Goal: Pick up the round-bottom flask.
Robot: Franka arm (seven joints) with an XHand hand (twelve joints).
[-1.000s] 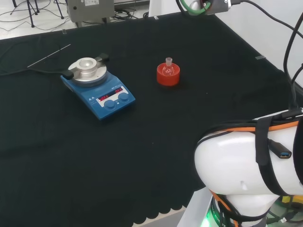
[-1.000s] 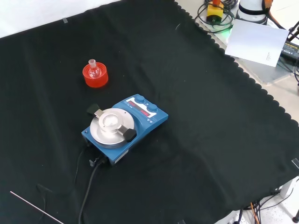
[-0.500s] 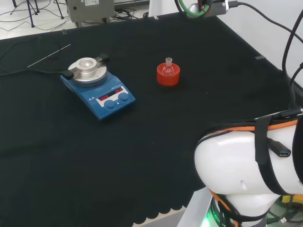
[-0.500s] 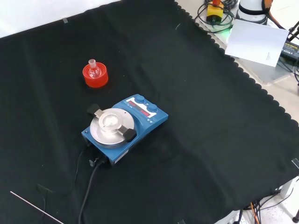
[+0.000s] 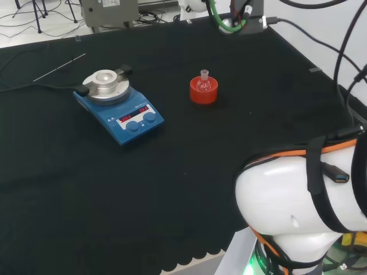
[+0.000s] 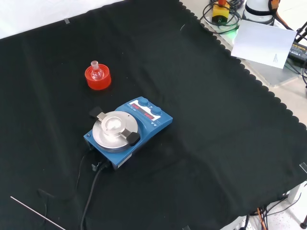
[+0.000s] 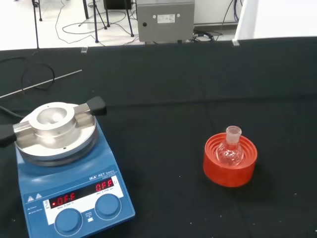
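Note:
A small clear round-bottom flask point(image 5: 203, 82) stands upright, neck up, in a red ribbed ring stand point(image 5: 203, 94) near the middle of the black cloth. The front view has the flask point(image 6: 96, 70) and its stand point(image 6: 98, 81) at the upper left. In the wrist view the flask point(image 7: 231, 148) sits in the stand point(image 7: 230, 171) some way off, with nothing touching it. The arm's end point(image 5: 241, 14), with a green cable loop, hangs over the far part of the bench in the head view, beyond the flask and a little to its right.
A blue hotplate stirrer point(image 5: 118, 104) with a metal top block stands left of the flask in the head view, and its black cable point(image 6: 91, 191) trails off. A thin metal rod point(image 5: 59, 67) lies beyond it. The arm's white link point(image 5: 298, 212) bulks at lower right.
In the head view the arm's end at the top has moved left and slightly lower. The flask, stand and hotplate have not moved.

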